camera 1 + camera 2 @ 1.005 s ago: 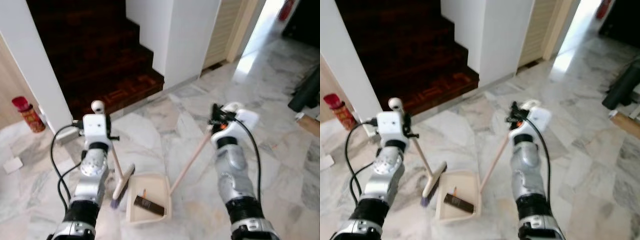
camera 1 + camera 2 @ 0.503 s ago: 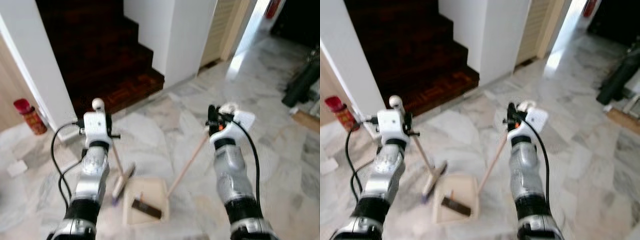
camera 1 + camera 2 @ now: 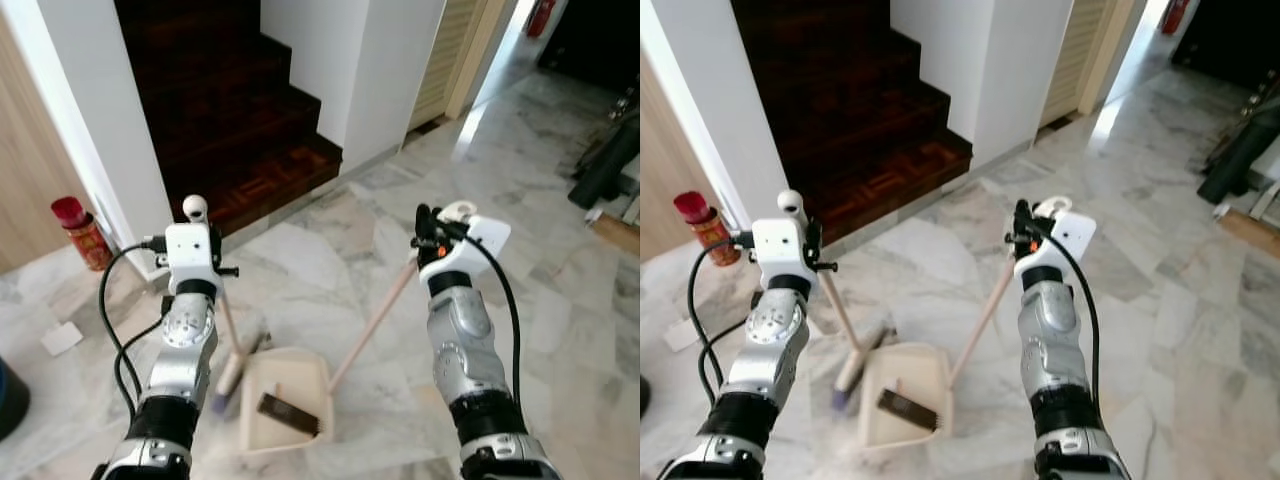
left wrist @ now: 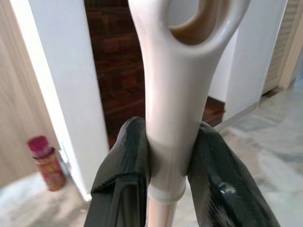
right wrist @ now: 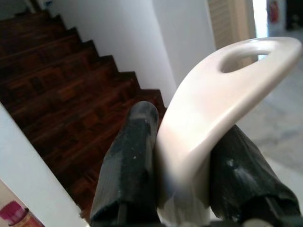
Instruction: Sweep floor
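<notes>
A cream dustpan (image 3: 285, 398) rests on the marble floor between my arms, with a dark flat piece (image 3: 288, 415) lying in it. Its long pale handle (image 3: 375, 320) slants up to my right gripper (image 5: 189, 137), which is shut on the handle's looped white end (image 3: 462, 212). The broom head (image 3: 235, 368) touches the floor at the pan's left edge. Its stick rises to my left gripper (image 4: 168, 137), which is shut just below the handle's ring-shaped top (image 3: 195, 208).
Dark wooden stairs (image 3: 230, 110) climb ahead between white walls (image 3: 390, 60). A red canister (image 3: 80, 230) stands by the left wall, with a white scrap (image 3: 60, 338) on the floor and a dark round object (image 3: 8, 400) at the left edge. Black gear (image 3: 605, 170) lies at far right.
The whole picture has shifted with the camera, bringing the left wall and red canister more into view. Both grippers keep their hold; broom and dustpan stay together on the floor.
</notes>
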{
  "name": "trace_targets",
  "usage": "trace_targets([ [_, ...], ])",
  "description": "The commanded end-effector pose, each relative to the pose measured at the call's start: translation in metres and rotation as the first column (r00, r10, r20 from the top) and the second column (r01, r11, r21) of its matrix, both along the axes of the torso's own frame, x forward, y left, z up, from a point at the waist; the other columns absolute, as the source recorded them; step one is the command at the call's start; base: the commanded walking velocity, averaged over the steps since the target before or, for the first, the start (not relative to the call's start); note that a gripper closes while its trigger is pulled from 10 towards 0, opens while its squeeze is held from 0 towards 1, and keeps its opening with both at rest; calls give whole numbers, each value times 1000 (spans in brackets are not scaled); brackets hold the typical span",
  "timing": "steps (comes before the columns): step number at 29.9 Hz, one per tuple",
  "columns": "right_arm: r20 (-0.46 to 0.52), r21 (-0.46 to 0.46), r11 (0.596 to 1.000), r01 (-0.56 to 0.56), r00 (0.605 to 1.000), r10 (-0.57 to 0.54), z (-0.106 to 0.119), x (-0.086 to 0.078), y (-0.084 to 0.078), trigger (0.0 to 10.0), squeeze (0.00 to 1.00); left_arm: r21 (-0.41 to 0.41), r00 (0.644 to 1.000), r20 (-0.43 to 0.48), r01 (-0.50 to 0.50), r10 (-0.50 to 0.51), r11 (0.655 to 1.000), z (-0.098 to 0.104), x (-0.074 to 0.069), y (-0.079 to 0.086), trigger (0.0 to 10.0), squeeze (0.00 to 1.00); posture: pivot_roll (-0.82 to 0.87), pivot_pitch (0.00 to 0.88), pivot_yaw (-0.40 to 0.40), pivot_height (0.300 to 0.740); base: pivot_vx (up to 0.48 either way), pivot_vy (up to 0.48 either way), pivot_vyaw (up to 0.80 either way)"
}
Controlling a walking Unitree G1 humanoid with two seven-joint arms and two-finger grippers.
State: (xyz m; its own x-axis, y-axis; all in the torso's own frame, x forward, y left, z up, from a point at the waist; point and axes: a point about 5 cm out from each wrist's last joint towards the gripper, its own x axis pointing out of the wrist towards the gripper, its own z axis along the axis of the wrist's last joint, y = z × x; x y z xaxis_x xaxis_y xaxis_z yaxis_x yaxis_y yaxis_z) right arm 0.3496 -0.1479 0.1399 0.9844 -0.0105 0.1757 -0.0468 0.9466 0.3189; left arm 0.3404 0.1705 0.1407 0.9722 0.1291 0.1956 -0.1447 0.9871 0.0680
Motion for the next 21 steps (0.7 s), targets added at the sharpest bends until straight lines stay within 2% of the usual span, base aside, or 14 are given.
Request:
trace_targets([
  [1, 31, 20, 999, 37, 999, -38, 6, -1, -10, 10000, 0, -1, 999, 47, 25, -25, 1000, 11, 2, -9, 10000, 0, 24, 21, -63, 740, 0, 375, 0],
  [21, 30, 13, 999, 42, 999, -42, 5, -1, -11, 10000, 0, -7, 999, 46, 18, -18, 1000, 11, 2, -7, 10000, 0, 23, 26, -67, 740, 0, 376, 0],
])
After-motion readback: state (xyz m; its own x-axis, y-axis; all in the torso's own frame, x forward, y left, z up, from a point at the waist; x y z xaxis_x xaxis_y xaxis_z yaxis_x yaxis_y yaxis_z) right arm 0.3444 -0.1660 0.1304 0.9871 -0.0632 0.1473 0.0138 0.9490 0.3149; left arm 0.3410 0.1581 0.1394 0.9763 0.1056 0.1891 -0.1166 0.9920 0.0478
